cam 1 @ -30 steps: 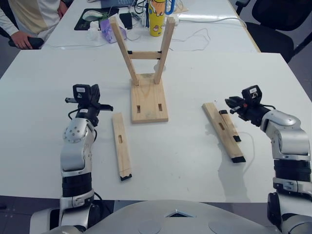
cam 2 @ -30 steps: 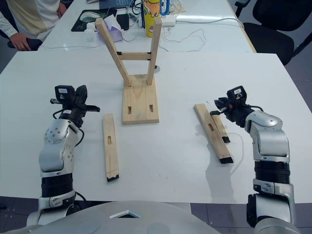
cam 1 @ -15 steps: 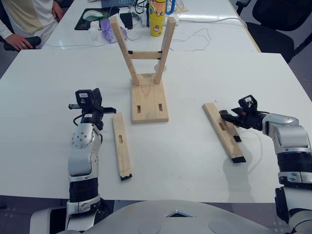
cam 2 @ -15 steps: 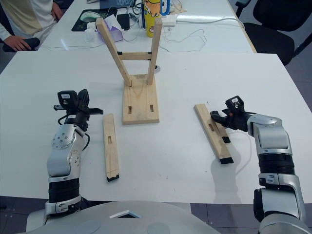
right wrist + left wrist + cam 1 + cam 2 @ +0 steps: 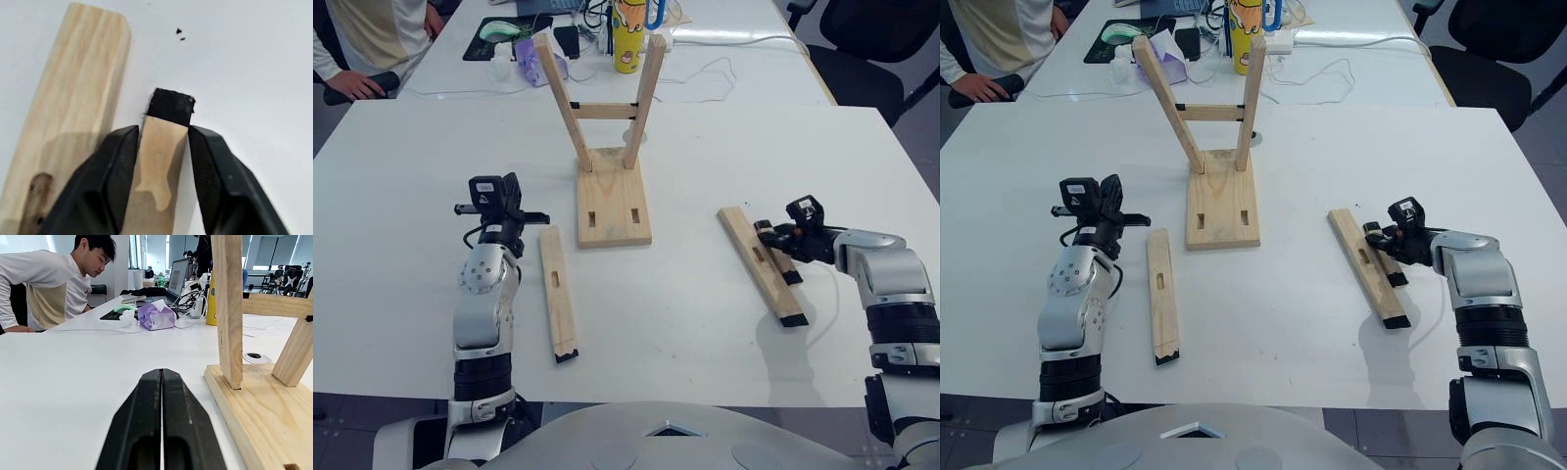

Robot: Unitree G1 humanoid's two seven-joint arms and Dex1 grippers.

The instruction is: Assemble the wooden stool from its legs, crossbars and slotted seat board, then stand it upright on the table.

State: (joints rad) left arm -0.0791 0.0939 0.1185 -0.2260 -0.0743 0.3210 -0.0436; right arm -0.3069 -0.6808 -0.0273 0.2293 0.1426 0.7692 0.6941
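Seat board (image 5: 612, 201) lies flat in the middle of the table (image 5: 705, 147), two legs (image 5: 566, 103) standing up from its far end with a rung (image 5: 605, 111) joining them. I have the left gripper (image 5: 161, 382) left of the board, fingers pressed together on nothing, just beside the far end of a loose leg (image 5: 556, 292) lying flat. To the right a second loose leg (image 5: 759, 262) lies flat, a short crossbar (image 5: 783, 266) just beside its right edge. My right gripper (image 5: 164, 128) pinches that crossbar at its far end, one finger on each side
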